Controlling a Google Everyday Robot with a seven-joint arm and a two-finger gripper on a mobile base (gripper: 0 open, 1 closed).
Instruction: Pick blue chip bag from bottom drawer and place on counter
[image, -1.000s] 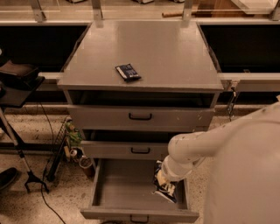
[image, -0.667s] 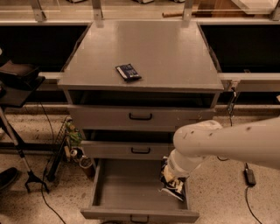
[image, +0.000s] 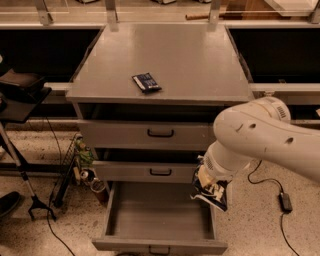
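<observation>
The gripper (image: 209, 183) was pointed downward over the right side of the open bottom drawer (image: 155, 216), clamped on the blue chip bag (image: 206, 195).

end effector (image: 209, 185), chip bag (image: 212, 197) over right of bottom drawer (image: 150, 220), packet (image: 146, 82) on counter (image: 195, 60)

A speckled, terrazzo-like floor (image: 260, 227) runs under warm, even light. A black cable (image: 250, 175) trails across it to a small power brick (image: 285, 201) at right. At left stands a black tripod stand (image: 22, 172), with clutter (image: 82, 162), perhaps bottles, near it. Dark recesses (image: 45, 50) lie behind, and metal posts (image: 111, 9) rise at the top. The gripper (image: 211, 189), low at right, clasps the blue chip bag (image: 205, 196).
</observation>
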